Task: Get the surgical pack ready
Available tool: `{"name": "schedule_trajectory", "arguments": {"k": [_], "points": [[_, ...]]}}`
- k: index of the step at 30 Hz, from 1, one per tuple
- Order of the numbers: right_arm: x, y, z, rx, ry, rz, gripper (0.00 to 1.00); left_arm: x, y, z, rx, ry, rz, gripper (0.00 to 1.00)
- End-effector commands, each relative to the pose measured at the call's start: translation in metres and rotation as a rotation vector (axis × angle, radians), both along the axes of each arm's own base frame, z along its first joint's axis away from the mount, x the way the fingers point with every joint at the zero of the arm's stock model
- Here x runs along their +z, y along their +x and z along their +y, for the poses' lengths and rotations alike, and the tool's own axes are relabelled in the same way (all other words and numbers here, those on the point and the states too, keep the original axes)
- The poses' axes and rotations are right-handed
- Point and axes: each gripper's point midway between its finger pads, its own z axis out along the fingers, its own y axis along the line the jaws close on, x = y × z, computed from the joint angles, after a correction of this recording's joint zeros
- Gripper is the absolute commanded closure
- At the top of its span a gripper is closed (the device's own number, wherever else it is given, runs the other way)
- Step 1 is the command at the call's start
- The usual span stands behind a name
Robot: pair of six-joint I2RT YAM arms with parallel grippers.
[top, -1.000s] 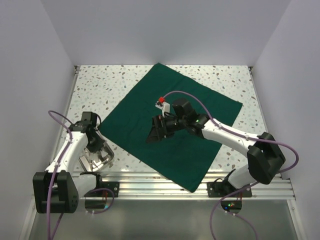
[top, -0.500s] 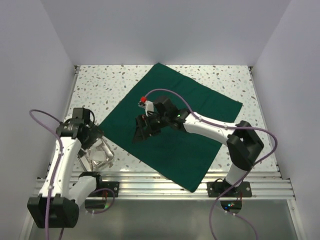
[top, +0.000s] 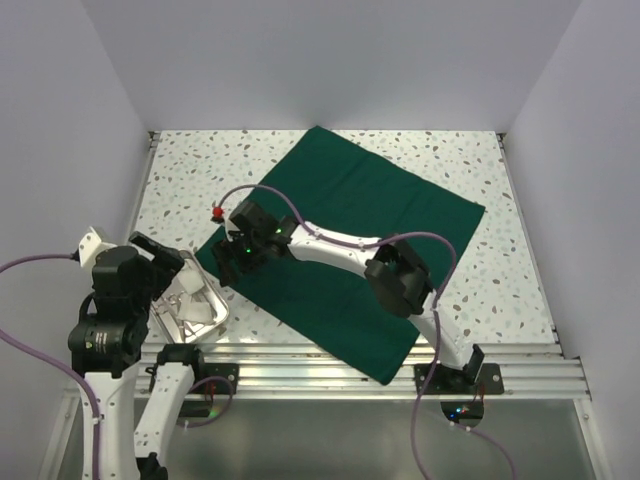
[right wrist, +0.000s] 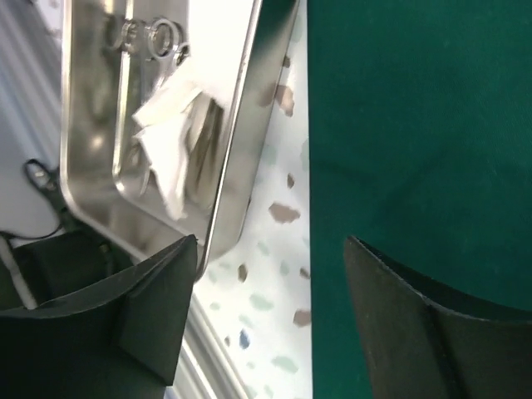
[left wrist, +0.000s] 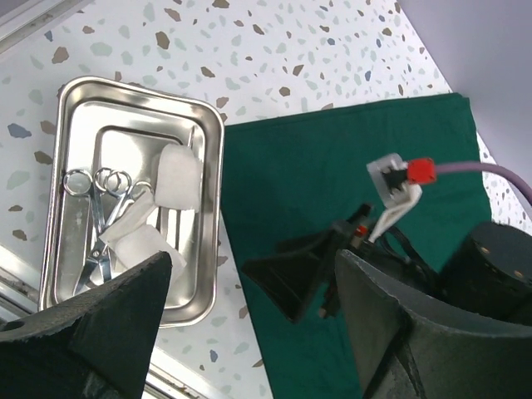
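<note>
Both the left gripper (left wrist: 253, 266) and right gripper (right wrist: 270, 245) gape empty; the right, beside the tray (right wrist: 241, 125), may ruck the drape (right wrist: 416, 125).

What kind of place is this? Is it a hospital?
Probably a robot test booth, not a hospital: plain white walls, a speckled white tabletop, and white robot arms bolted to its metal rail.

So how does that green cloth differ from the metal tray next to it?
The green cloth is matte and spread flat; the metal tray is shiny with a raised rim. The cloth is far larger than the tray, which holds scissors and white pads. Both lie on the speckled table.
</note>
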Motion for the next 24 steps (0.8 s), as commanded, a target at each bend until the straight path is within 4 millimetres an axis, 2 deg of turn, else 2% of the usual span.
{"name": "schedule_trajectory", "arguments": {"k": [1, 5, 6, 7, 8, 12, 18, 20, 24], "points": [[-0.006, 0.004, 0.016, -0.003, -0.069, -0.096, 0.27, 0.01, 0.01, -0.004, -0.051, 0.025, -0.061, 0.17], [-0.016, 0.002, 0.032, -0.012, -0.103, -0.151, 0.36, 0.005, 0.01, -0.007, -0.079, 0.029, -0.072, 0.17], [-0.027, 0.001, 0.033, -0.008, -0.122, -0.146, 0.41, 0.004, 0.009, -0.007, -0.085, 0.033, -0.069, 0.17], [-0.024, 0.001, 0.04, -0.005, -0.11, -0.154, 0.51, 0.003, 0.009, -0.008, -0.09, 0.035, -0.068, 0.16], [-0.027, 0.001, 0.042, -0.01, -0.118, -0.164, 0.53, 0.001, 0.008, -0.009, -0.099, 0.033, -0.069, 0.17], [-0.037, 0.002, 0.047, -0.02, -0.136, -0.177, 0.53, 0.001, 0.005, -0.01, -0.114, 0.044, -0.079, 0.16], [-0.041, 0.01, 0.054, -0.045, -0.139, -0.207, 0.55, 0.002, 0.005, -0.013, -0.132, 0.045, -0.089, 0.16], [-0.052, 0.011, 0.056, -0.042, -0.149, -0.204, 0.56, 0.002, 0.006, -0.016, -0.151, 0.039, -0.097, 0.16], [-0.063, 0.012, 0.061, -0.05, -0.161, -0.213, 0.67, -0.004, 0.007, -0.019, -0.165, 0.033, -0.093, 0.16]]}}
